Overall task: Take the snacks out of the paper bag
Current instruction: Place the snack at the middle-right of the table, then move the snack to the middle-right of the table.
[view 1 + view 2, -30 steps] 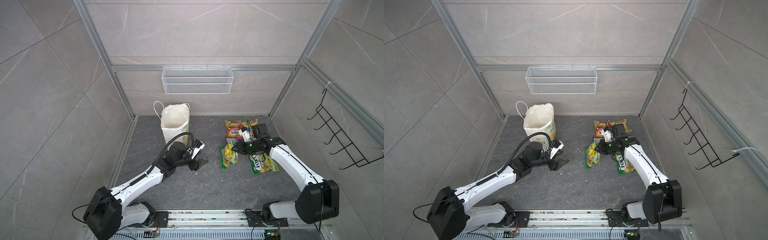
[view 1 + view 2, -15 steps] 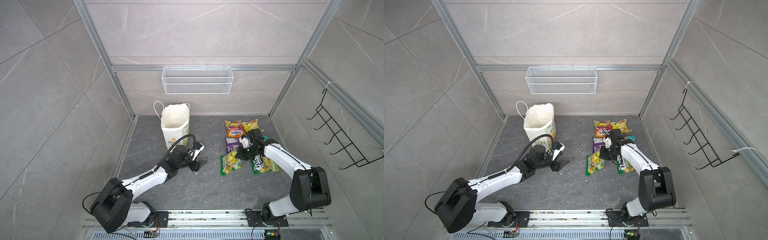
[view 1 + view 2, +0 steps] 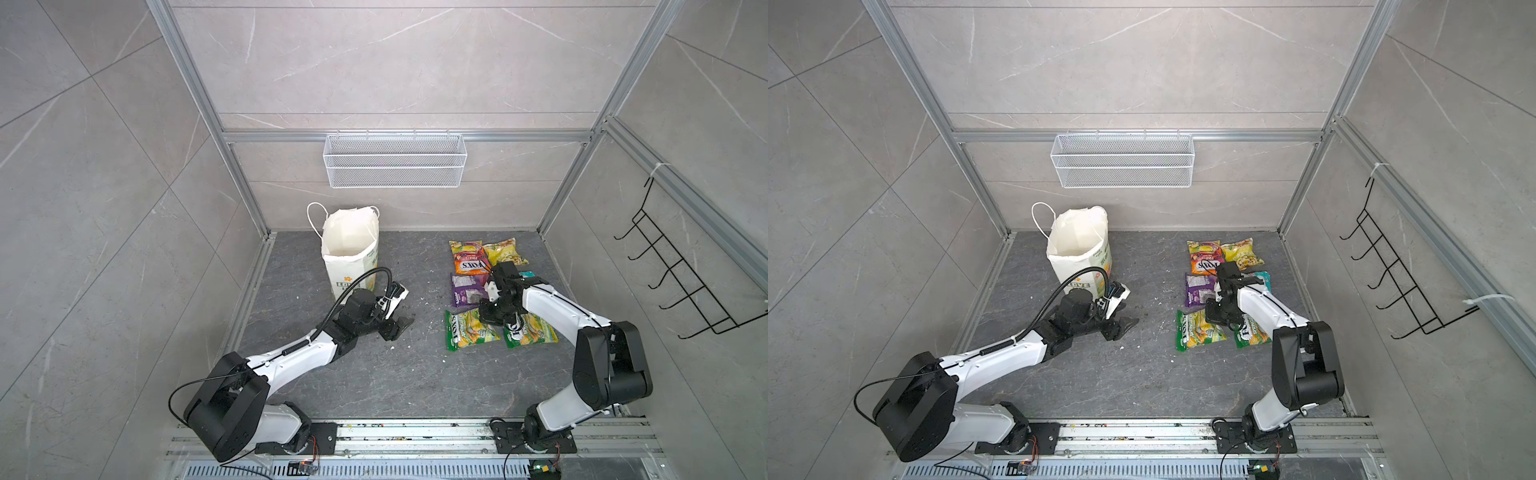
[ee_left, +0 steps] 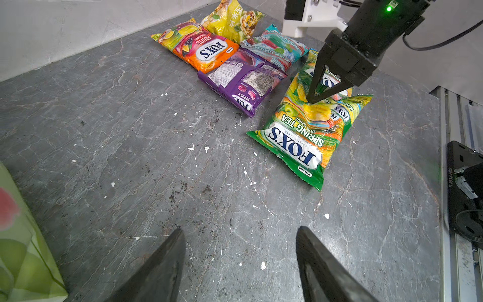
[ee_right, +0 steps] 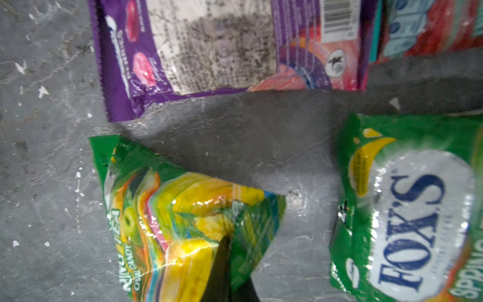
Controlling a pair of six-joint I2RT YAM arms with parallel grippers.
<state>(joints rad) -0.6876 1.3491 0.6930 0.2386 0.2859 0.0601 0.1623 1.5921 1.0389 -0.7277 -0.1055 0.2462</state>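
Note:
The white paper bag (image 3: 351,249) stands upright and open at the back left; its inside looks white, its bottom is hidden. Several snacks lie on the floor to the right: orange (image 3: 469,262), yellow (image 3: 505,251), purple (image 3: 467,289), teal (image 3: 528,274) and two green packets (image 3: 532,332). My right gripper (image 3: 484,320) is shut on the far end of the left green packet (image 5: 183,222), whose film bunches up at the fingers. My left gripper (image 4: 240,230) is open well above bare floor near the bag, nothing between its fingers.
A white wire-mesh basket (image 3: 395,160) hangs on the back wall. A black hook rack (image 3: 681,282) sticks out from the right wall. The arms' base rail (image 3: 415,432) runs along the front edge. White crumbs dot the dark floor (image 4: 209,149).
My right gripper has pulled the left green packet toward the front, away from the purple one. My left gripper has sunk a little beside the bag, still open.

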